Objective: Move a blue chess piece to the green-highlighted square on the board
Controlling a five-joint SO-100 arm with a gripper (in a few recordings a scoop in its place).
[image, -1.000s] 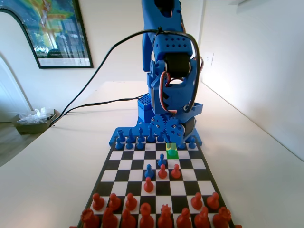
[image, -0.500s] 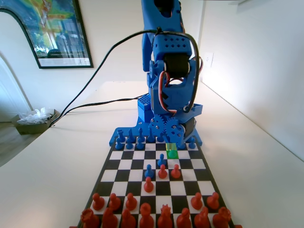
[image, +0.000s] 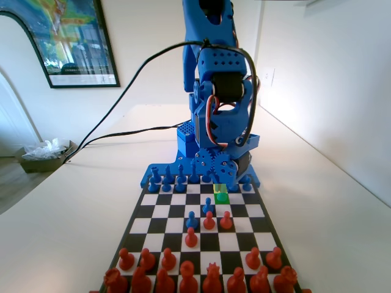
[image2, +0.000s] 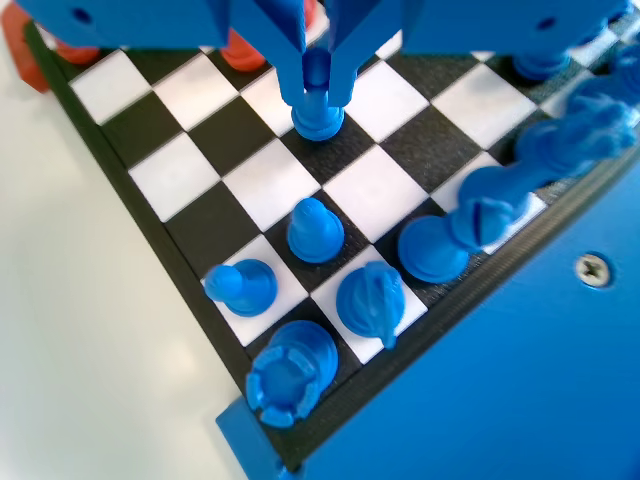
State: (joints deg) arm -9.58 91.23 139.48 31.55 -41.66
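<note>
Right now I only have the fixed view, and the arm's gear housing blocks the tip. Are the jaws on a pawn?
Observer: Yes. In the wrist view the jaws are shut on the round head of a blue pawn.
Operator: Over a white or a black square?
Observer: Its base is at a black square. I can't tell whether it is touching down.
Operator: Anything crowding it?
Observer: No. The nearest piece is another blue pawn, standing apart on the next black square diagonally toward the back row.
</note>
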